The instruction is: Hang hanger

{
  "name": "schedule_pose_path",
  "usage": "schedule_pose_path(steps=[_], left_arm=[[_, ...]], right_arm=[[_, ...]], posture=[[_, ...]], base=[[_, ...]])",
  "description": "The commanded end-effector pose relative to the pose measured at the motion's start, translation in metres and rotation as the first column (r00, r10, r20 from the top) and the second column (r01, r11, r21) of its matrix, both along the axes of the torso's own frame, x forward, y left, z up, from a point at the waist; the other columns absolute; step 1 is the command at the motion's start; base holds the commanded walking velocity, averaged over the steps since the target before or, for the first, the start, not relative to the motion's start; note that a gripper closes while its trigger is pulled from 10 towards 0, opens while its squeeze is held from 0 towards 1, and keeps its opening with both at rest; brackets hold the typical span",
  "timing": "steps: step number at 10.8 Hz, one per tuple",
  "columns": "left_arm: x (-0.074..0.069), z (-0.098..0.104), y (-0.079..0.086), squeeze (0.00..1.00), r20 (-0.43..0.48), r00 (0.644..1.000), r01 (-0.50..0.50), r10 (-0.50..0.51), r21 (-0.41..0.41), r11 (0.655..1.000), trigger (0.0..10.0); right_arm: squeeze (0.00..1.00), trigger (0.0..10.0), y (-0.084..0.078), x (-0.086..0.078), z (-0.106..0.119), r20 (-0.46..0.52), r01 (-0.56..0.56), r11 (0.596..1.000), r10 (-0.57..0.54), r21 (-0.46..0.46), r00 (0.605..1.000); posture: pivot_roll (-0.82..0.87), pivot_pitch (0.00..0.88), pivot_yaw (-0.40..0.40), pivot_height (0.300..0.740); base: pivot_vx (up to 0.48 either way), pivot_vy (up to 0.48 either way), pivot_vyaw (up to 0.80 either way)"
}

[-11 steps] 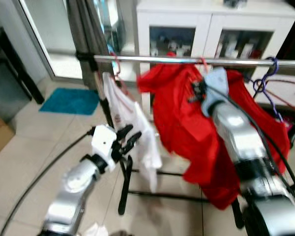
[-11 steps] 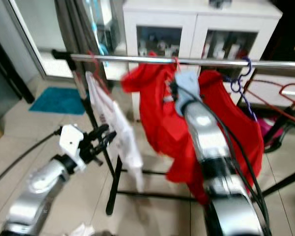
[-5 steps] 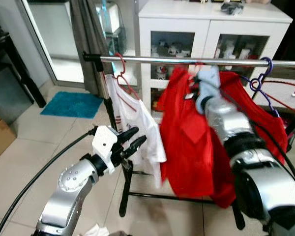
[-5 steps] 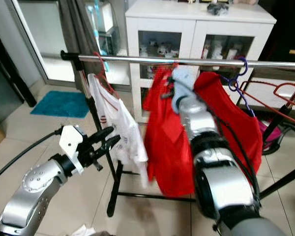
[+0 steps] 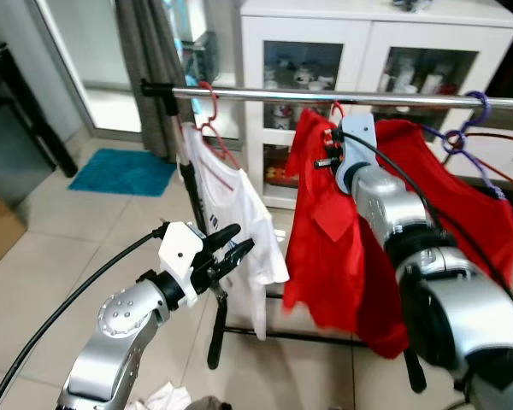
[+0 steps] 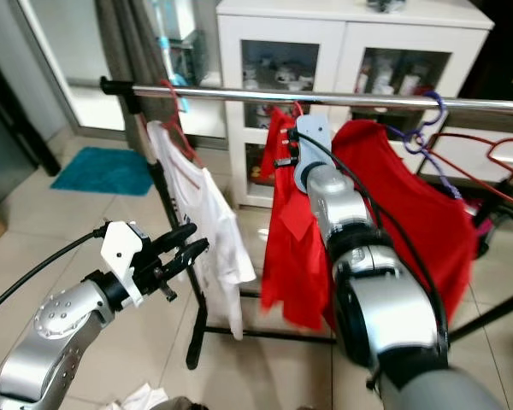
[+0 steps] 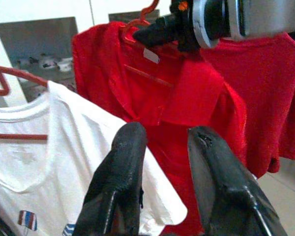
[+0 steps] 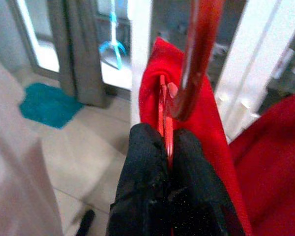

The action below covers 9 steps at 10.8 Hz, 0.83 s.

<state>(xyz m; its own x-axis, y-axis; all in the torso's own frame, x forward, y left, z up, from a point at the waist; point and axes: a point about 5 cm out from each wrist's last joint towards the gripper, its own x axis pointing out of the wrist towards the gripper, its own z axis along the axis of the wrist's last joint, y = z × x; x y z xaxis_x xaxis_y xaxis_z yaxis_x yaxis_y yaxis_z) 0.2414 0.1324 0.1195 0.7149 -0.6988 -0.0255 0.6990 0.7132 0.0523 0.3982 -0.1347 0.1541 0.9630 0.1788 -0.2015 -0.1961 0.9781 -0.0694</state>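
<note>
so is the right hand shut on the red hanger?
Shut: right hand fingers pinch the red hanger just below its hook.

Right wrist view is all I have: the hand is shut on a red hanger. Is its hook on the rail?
Observer: The right hand holds the hanger just under the rail; whether the hook sits over it, I cannot tell.
Operator: What hangs beside it?
Observer: A white shirt on the robot's left, another red shirt on its right.
Operator: And the left hand?
Observer: The left hand is open, low, by the white shirt.
</note>
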Motion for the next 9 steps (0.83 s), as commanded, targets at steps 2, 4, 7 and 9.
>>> schedule_pose_path(steps=[2, 4, 7, 9], left_arm=[[-0.002, 0.002, -0.001, 0.0, 0.001, 1.0, 0.005, -0.005, -0.005, 1.0, 10.0], [-0.002, 0.001, -0.004, 0.0, -0.003, 1.0, 0.011, -0.012, -0.01, 1.0, 10.0], [0.003, 0.006, -0.005, 0.0, 0.021, 1.0, 0.015, -0.015, -0.013, 1.0, 10.0], [0.007, 0.015, -0.004, 0.0, 0.061, 0.998, 0.002, 0.0, -0.028, 1.0, 10.0]], right_arm=[[0.0, 10.0, -0.003, -0.016, -0.002, 0.171, -0.059, 0.994, 0.043, 0.091, 0.984], [0.0, 10.0, -0.012, -0.037, -0.001, 0.335, -0.059, 0.991, 0.016, 0.119, 0.942], [0.0, 10.0, 0.0, -0.027, 0.028, 0.427, -0.067, 0.99, 0.01, 0.121, 0.904], [0.0, 10.0, 0.009, 0.0, 0.032, 0.268, 0.028, 0.997, -0.045, 0.069, 0.962]], posture=[[-0.01, 0.0, 0.042, 0.74], [-0.02, 0.0, 0.056, 0.74], [-0.02, 0.0, 0.067, 0.74], [-0.01, 0.0, 0.059, 0.74]], base=[[0.0, 0.0, 0.0], [0.0, 0.0, 0.0], [0.0, 0.0, 0.0], [0.0, 0.0, 0.0]])
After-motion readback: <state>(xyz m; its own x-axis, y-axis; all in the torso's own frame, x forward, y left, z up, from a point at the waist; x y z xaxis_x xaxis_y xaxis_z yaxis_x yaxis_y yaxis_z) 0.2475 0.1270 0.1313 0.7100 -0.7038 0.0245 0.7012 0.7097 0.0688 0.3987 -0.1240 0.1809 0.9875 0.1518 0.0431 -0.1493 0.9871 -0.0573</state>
